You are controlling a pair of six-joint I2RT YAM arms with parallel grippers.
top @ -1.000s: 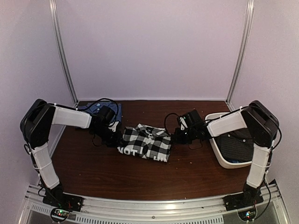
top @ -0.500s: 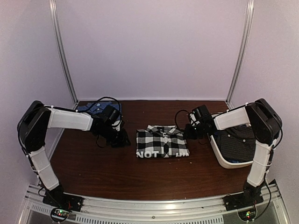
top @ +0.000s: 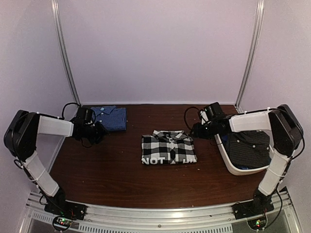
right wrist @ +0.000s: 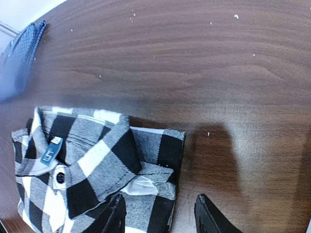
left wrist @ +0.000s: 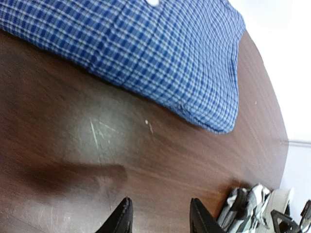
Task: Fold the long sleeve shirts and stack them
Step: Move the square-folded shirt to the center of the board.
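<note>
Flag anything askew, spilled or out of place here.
Nothing stands out. The checked shirt lies neatly folded in the middle, the blue shirt folded at the back left, and the dark shirt sits in the white basket at right.

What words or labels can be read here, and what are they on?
"NOT": white letters along the near edge of the folded black-and-white checked shirt; the letters after it are too blurred to read.
Blue collar tag on that shirt: print too small to read.

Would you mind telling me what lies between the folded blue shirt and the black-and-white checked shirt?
Nothing: in the top external view only bare brown table separates the blue shirt from the checked shirt.
</note>
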